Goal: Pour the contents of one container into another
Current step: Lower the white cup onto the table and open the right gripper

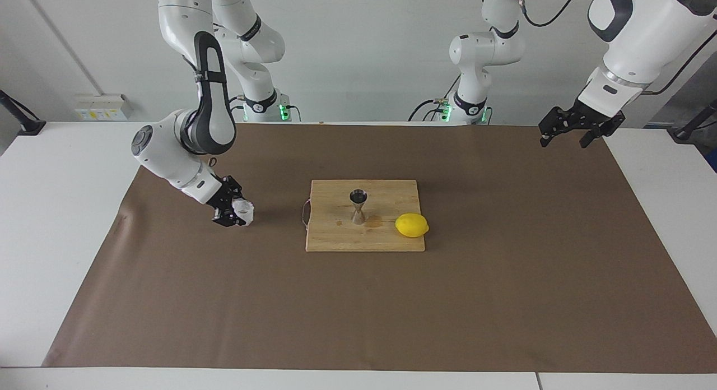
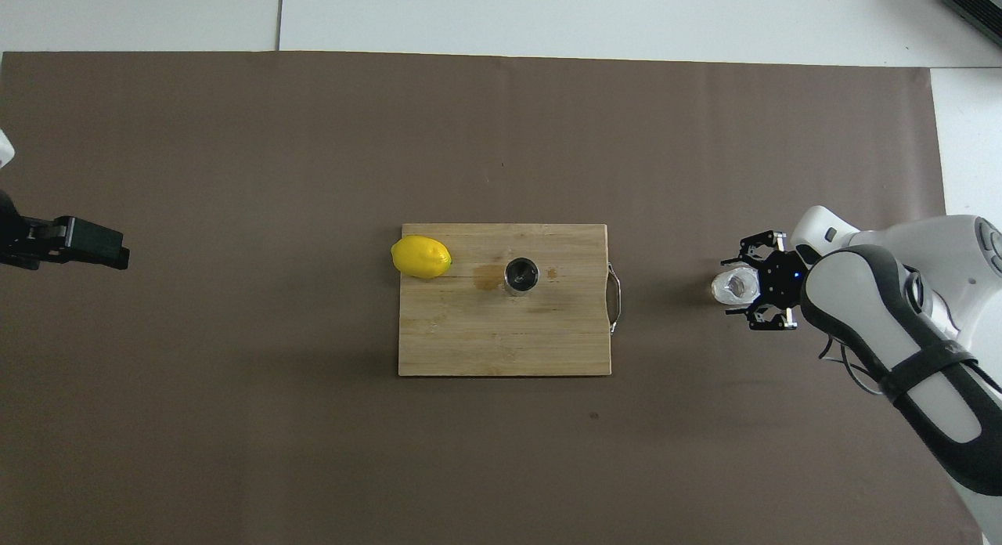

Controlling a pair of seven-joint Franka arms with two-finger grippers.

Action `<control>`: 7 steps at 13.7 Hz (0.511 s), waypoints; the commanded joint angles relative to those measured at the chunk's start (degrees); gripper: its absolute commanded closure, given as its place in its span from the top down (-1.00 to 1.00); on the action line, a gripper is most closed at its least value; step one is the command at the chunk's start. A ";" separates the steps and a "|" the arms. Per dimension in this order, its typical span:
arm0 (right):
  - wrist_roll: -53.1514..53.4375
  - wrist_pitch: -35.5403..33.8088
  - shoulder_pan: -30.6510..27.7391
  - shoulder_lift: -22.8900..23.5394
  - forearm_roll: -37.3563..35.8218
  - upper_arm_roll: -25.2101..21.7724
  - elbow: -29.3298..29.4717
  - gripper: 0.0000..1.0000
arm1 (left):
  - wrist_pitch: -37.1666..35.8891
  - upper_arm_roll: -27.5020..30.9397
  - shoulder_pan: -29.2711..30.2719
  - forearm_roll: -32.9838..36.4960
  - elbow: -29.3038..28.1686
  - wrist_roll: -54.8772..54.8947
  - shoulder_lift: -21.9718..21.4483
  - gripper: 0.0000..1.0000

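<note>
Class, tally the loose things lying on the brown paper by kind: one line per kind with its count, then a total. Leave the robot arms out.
Drink vessels: 2, the clear glass cup and the metal jigger
Fruit: 1, the lemon
Boards: 1, the wooden cutting board
Total: 4

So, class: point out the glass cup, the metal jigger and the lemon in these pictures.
glass cup (image 1: 245, 212): facing view, on its textured wall.
metal jigger (image 1: 358, 209): facing view, on its narrow waist.
lemon (image 2: 421, 257): overhead view, on the middle of its yellow peel.
</note>
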 commanded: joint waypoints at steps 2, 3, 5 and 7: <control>-1.55 -0.29 -0.95 -1.96 1.15 0.58 -0.88 1.00 | -0.77 -0.41 0.57 0.70 -0.32 0.53 -0.63 1.00; -1.38 -1.16 -0.95 -2.66 0.89 0.49 -0.53 1.00 | -0.77 -0.41 0.57 0.70 -0.32 0.53 -0.63 1.00; -0.24 -4.05 -1.30 -4.16 0.80 0.14 -0.26 1.00 | -0.77 -0.41 0.57 0.70 -0.32 0.53 -0.63 1.00; 1.43 -6.08 -2.09 -6.18 -0.86 0.22 0.09 1.00 | -0.77 -0.50 0.57 0.70 -0.32 0.53 -0.72 1.00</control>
